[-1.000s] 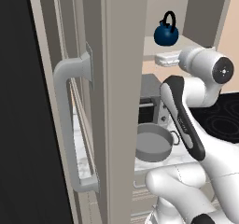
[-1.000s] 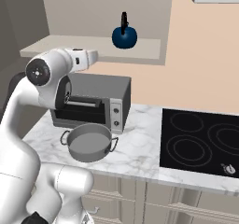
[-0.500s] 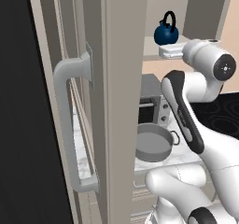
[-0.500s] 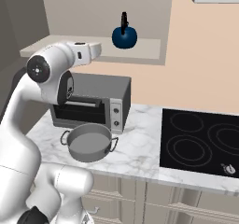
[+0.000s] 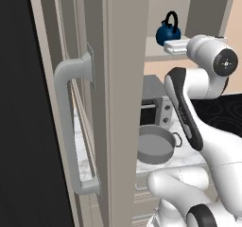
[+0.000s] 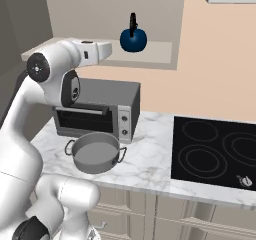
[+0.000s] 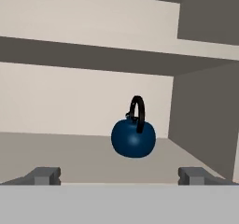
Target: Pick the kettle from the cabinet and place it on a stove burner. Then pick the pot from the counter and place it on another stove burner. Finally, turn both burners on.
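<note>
A small dark-blue kettle [image 7: 133, 140] with a black arched handle stands upright on the flat shelf floor of an open-fronted beige-grey cabinet [image 7: 56, 150], toward its right side, near the cabinet's side wall; the white robot arm reaches up toward the shelf, and its gripper [image 7: 119, 175] faces the kettle with its two finger tips spread wide and empty, one at each lower corner of the hand view, well apart from the kettle; below the cabinet, on the white marble counter [image 6: 150, 159], a wide shallow grey pot [image 6: 95, 152] with two loop handles sits just in front of a boxy grey toaster oven [image 6: 97, 111]; to the right of these lies a black glass cooktop with thin grey burner rings [image 6: 200, 159], nothing standing on them
</note>
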